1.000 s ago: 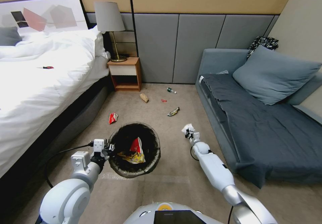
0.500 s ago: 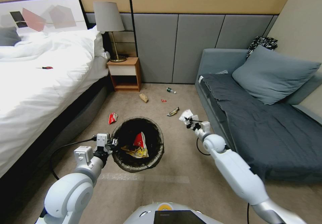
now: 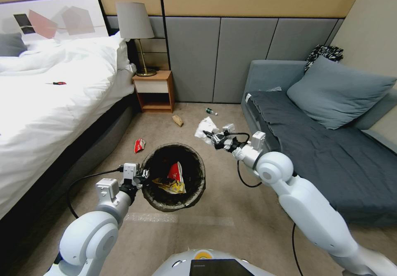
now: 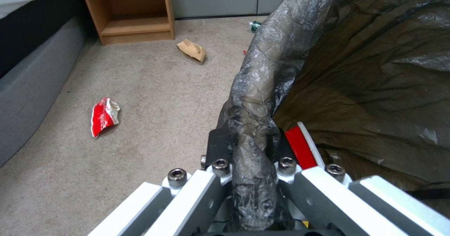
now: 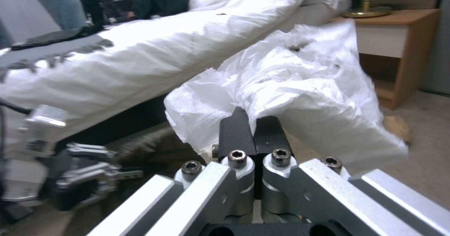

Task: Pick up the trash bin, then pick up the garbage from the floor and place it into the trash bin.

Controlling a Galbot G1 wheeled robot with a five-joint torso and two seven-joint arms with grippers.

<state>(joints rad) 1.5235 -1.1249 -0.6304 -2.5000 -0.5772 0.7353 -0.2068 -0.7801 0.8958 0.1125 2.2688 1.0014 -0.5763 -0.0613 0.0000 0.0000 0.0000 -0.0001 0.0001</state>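
I hold the trash bin (image 3: 173, 176) off the floor (image 3: 215, 226) with the left gripper (image 3: 139, 179), whose jaws are clamped tight over the bag-wrapped rim on the bin's bed-side edge; the left wrist view shows the dark liner pinched between the black fingers (image 4: 218, 146). The bin itself is a round tub lined with a crinkled brown-black bag folded over the lip, and a red-and-white packet (image 3: 177, 171) and a yellow wrapper (image 3: 169, 186) already lie inside it. To the right of the bin, the right gripper (image 3: 212, 136) has risen from floor level over the past second and swung from the sofa side toward the bin, carrying the crumpled white tissue (image 3: 204, 128); it now hangs just beyond the bin's far-right rim, not yet over the opening. Its jaws are closed hard on a fold of the tissue, which billows out loose and papery past the fingertips (image 5: 255, 130) in the right wrist view. I judge the pick is done and the drop is what remains for this piece. Farther from the bin, litter is left on the carpet: a red packet (image 3: 139, 145) on the bed side of the bin, a brown paper bag (image 3: 177, 120) and a small green bottle (image 3: 211, 111) beyond it, toward the wall.
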